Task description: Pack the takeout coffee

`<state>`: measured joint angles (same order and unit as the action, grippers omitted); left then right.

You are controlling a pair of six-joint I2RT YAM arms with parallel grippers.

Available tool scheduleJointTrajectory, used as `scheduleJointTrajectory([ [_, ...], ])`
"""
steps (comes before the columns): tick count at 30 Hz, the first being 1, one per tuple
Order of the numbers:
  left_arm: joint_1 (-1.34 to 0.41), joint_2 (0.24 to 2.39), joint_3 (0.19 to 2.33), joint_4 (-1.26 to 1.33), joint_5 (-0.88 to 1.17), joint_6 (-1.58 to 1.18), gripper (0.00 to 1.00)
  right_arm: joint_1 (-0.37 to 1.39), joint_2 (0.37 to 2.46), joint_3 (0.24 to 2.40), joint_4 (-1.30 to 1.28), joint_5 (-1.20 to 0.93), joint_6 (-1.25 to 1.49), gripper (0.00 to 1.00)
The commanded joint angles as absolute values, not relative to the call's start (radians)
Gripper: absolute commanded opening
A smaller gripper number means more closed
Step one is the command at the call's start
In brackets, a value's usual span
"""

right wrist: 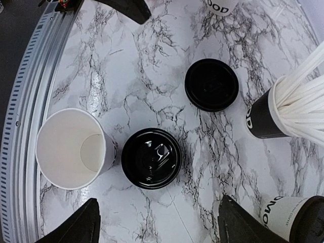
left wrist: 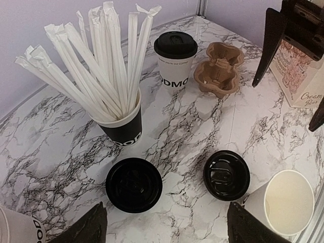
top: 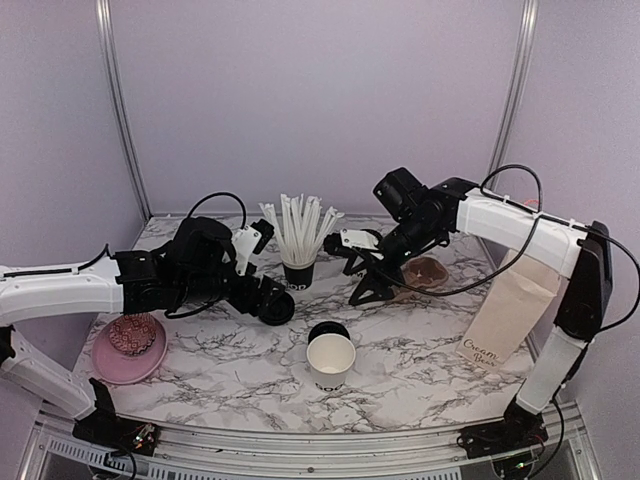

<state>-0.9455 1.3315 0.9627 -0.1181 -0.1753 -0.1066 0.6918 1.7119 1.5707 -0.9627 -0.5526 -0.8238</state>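
Observation:
One takeout coffee [left wrist: 175, 58], a white cup with black lettering and a black lid, stands at the back beside a brown cup carrier [left wrist: 218, 68]; its edge shows in the right wrist view [right wrist: 298, 218]. Two loose black lids [left wrist: 133, 184] [left wrist: 226, 174] lie flat on the marble. My left gripper [left wrist: 167, 230] hovers open above and just near of them, holding nothing. My right gripper [right wrist: 159, 228] is also open and empty, hanging over one lid [right wrist: 151, 158] next to a lidless white cup [right wrist: 71, 148]. In the top view both grippers [top: 268, 300] [top: 362, 275] flank the straw cup.
A black cup of white straws [top: 298, 270] stands mid-table. A lidless cup [top: 330, 362] sits near the front edge. A paper bag [top: 510, 310] stands at the right, a pink plate [top: 130, 350] at the left. Another white cup [left wrist: 17, 228] shows only partly, its top cut off.

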Motion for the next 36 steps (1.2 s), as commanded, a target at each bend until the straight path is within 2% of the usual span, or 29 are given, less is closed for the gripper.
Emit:
scheduleJointTrajectory([
  [1,-0.945,1.345,0.989,-0.148,-0.140,-0.116,0.81,0.681,1.753,1.539,-0.910,-0.467,-0.805,0.78],
  [11,-0.943,1.354,0.998,-0.169,-0.071,-0.119,0.79,0.665,1.805,1.376,-0.743,-0.342,-0.858,0.77],
  [17,-0.943,1.391,1.017,-0.169,-0.031,-0.132,0.78,0.677,1.868,1.345,-0.684,-0.387,-0.804,0.77],
  [22,-0.943,1.402,1.030,-0.177,-0.028,-0.127,0.78,0.676,1.951,1.431,-0.682,-0.478,-0.683,0.77],
  [26,-0.944,1.402,1.037,-0.181,-0.035,-0.126,0.78,0.683,1.986,1.446,-0.654,-0.506,-0.612,0.75],
  [36,-0.943,1.406,1.044,-0.183,-0.061,-0.146,0.78,0.705,2.035,1.444,-0.597,-0.381,-0.527,0.64],
])
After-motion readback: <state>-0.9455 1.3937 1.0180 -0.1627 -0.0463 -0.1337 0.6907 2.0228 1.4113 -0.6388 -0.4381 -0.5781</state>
